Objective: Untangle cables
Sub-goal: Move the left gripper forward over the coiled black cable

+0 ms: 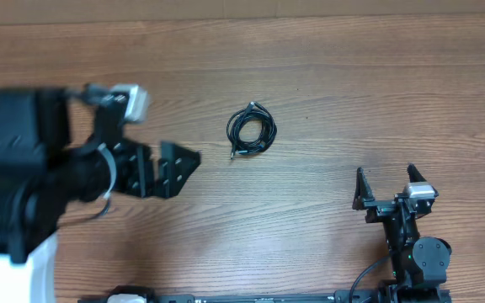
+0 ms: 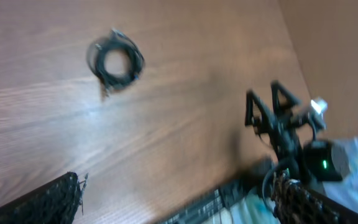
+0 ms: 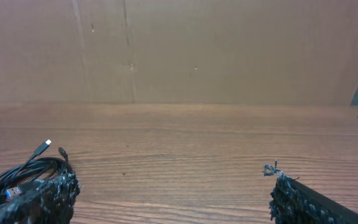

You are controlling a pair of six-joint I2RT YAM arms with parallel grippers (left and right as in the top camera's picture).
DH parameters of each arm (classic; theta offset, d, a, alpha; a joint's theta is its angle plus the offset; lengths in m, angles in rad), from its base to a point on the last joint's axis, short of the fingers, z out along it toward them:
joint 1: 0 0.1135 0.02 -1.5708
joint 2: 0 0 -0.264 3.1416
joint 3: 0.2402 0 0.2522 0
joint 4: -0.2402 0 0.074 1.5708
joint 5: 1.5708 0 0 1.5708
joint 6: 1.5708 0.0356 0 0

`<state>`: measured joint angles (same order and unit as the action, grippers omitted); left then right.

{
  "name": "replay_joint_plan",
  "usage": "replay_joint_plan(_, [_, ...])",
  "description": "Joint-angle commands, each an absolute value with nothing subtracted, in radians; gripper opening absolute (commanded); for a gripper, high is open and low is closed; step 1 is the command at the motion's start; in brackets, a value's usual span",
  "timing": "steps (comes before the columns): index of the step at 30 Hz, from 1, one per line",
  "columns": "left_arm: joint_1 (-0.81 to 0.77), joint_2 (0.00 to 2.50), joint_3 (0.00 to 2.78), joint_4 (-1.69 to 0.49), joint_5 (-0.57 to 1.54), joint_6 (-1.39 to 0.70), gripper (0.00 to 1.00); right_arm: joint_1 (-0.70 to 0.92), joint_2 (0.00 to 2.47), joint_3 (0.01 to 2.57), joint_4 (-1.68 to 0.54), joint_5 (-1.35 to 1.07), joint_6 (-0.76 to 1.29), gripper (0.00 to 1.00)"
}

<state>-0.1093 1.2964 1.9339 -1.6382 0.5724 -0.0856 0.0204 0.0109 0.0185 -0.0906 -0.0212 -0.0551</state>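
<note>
Nearest, right gripper (image 1: 386,189), jaws spread, holding nothing; next, left gripper (image 1: 157,167), jaws likewise spread and empty. Beyond both, near the middle of the tabletop (image 1: 327,76), the cables (image 1: 251,129) lie in 1 small coiled bundle, apart from either gripper. Judged: untangling not yet begun, all separating left. Count: 2 grippers, 1 bundle; cords within too small to count

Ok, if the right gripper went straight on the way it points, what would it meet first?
Nothing nearby: bare table ahead of the right gripper, then probably the brown cardboard wall; the cables lie off its line.
</note>
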Motion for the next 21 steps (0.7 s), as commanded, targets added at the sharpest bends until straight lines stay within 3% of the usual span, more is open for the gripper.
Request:
replay_joint_plan(1, [-0.23,1.382,2.011,-1.665,0.454,-0.061,1.0,0.023,0.003,0.008,-0.084,-0.016,-0.05,1.0])
replay_joint_plan(7, [-0.396,1.522,2.022,-1.574,0.199,-0.135,1.0,0.023,0.003,0.008,-0.084,-0.016,-0.05,1.0])
replay_joint_plan(21, [-0.413,1.913,2.022,-1.5,0.245,-0.268,1.0,0.023,0.003,0.008,-0.084,-0.016,-0.05,1.0])
